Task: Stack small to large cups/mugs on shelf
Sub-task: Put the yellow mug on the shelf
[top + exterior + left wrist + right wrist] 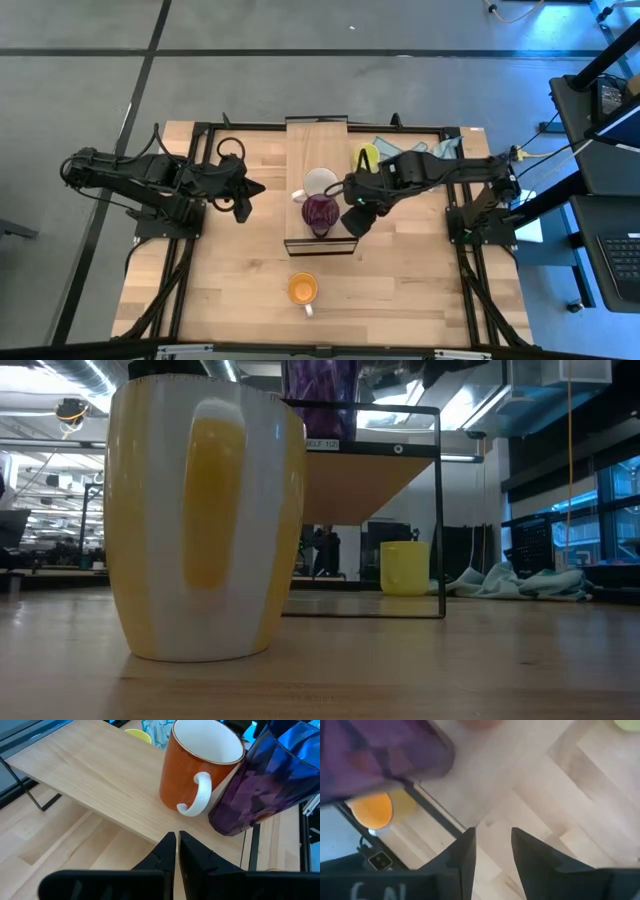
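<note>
The shelf [315, 140] is a narrow light-wood board on a dark frame at the table's middle. On it stand an orange mug with a white inside and white handle [320, 182] [200, 765] and, just nearer, a dark purple mug [320, 212] [265, 785]. A yellow mug [366, 157] stands on the table to the right of the shelf. A white-and-yellow striped mug with an orange inside [302, 290] [205, 520] stands on the table near the front edge. My left gripper [258, 187] [177, 850] is shut and empty, left of the shelf. My right gripper [352, 218] [493, 845] is open and empty, just right of the purple mug.
A blue-grey cloth [440, 148] [520, 582] lies at the table's far right, just right of the yellow mug. The shelf's dark frame [441, 510] stands at its near end and holds the board above the tabletop. Bare wood lies at the table's near left and near right.
</note>
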